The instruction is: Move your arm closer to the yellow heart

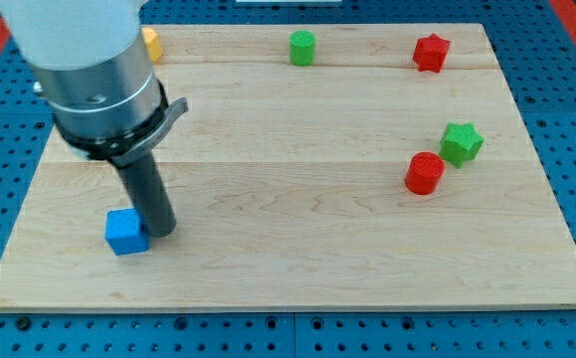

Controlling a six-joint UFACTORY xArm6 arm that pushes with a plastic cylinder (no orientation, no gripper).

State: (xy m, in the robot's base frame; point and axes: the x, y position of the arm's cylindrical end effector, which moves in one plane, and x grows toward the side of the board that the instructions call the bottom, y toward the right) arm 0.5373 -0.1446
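Note:
A yellow block (151,44) peeks out at the view's top left, mostly hidden behind my arm; its shape cannot be made out. My tip (163,232) rests on the wooden board (297,259) at the lower left, touching the right side of a blue cube (126,232). The tip is well in front of the yellow block.
A green cylinder (303,47) sits at the top middle and a red star (431,52) at the top right. A green star (461,143) and a red cylinder (425,173) sit close together at the right. Blue pegboard surrounds the board.

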